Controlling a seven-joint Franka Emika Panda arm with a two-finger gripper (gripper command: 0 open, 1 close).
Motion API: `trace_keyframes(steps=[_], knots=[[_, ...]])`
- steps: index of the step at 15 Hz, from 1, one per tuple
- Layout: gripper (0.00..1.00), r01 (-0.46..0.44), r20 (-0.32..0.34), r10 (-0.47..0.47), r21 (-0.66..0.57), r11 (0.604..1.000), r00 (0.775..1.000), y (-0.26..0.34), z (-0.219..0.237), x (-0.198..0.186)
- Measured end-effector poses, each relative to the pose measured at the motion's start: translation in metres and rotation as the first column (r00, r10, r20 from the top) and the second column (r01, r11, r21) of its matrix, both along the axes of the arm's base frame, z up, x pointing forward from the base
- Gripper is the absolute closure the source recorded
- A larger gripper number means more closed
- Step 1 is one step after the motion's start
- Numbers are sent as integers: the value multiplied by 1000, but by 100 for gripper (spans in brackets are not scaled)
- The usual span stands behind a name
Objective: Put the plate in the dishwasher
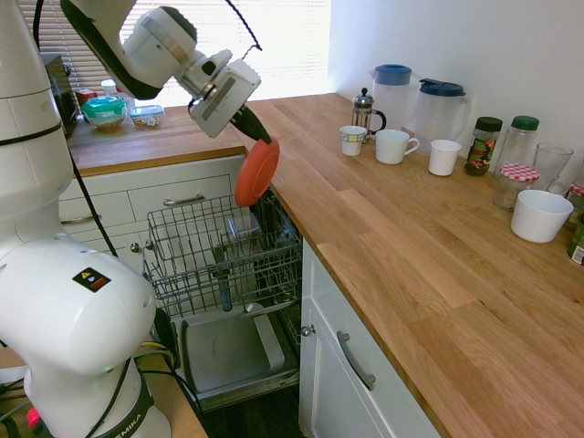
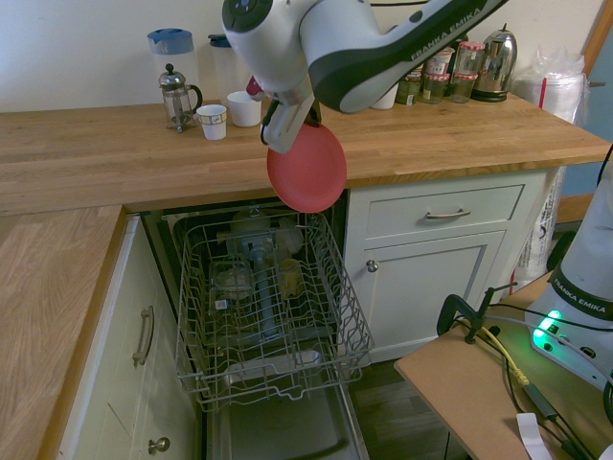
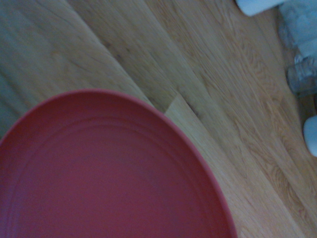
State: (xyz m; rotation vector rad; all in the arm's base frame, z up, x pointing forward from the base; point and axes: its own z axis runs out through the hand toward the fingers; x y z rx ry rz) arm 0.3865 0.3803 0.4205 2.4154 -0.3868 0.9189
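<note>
1. Kitchen surroundings are shown: an L-shaped wooden desk point(image 1: 429, 237) over white cabinet fronts, with the dishwasher point(image 2: 263, 383) set into the inner corner and its door dropped open.
2. Nearest in the first exterior view, the grey wire rack point(image 1: 224, 251) is seen pulled out over the open door; a few glass or clear items can be made out in it, but no plate.
3. Just above the rack's back end, at the desk's front edge, the plate point(image 1: 256, 172) is held in the air, tilted nearly on edge and touching nothing below it.
4. The gripper point(image 1: 258, 134) is seen with its jaws closed on the plate's upper rim, the white arm slanting down from above.
5. Farther back along the desk's wall edge, a French press point(image 1: 366, 111), mugs point(image 1: 394, 146), two blue-lidded jugs point(image 1: 394, 91), jars and a white bowl point(image 1: 540, 215) are stood, well apart from the plate.
6. As a judgement: the pick-up and most of the carry are done; lowering the plate between the rack's wires and releasing it are left.
</note>
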Motion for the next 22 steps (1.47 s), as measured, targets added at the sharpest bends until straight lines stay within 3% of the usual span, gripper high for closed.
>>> trace_keyframes(steps=[3,6,9,16,22], knots=[[100,-129,41,135,-115,985,990,48,-34,-49],[100,-251,83,278,-244,937,957,97,-68,-99],[100,-328,77,367,-303,894,927,143,-105,-118],[100,-406,31,449,-378,832,893,203,-179,-120],[100,-410,-16,448,-432,804,894,212,-233,-119]])
